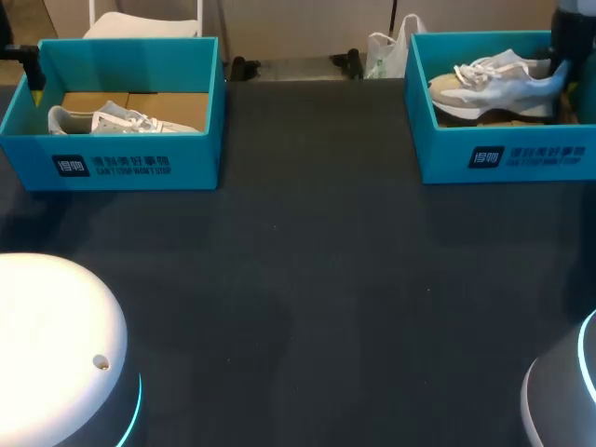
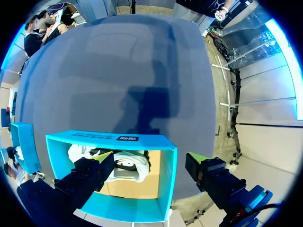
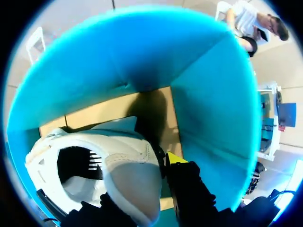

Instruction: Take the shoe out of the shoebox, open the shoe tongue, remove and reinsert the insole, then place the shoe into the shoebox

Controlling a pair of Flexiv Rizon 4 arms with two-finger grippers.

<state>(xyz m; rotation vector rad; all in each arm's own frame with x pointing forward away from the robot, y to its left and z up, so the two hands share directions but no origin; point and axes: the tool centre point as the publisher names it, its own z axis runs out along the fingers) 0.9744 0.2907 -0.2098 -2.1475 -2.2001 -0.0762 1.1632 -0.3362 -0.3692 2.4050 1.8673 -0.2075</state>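
- Two teal shoeboxes stand well apart on the dark surface: the left shoebox at the far left and the right shoebox at the far right.
- There are two pale shoes, one in each box: the left shoe and the right shoe.
- The left gripper hangs over the left shoebox's left end with its fingers wide. One finger is above the left shoe and the other is above the outside, with the end wall below, between them.
- The right gripper is down in the right shoebox at the right shoe's heel. The heel hides part of it, but it has hold.
- Two rounded white bases sit at the near corners: the left arm base and the right arm base.
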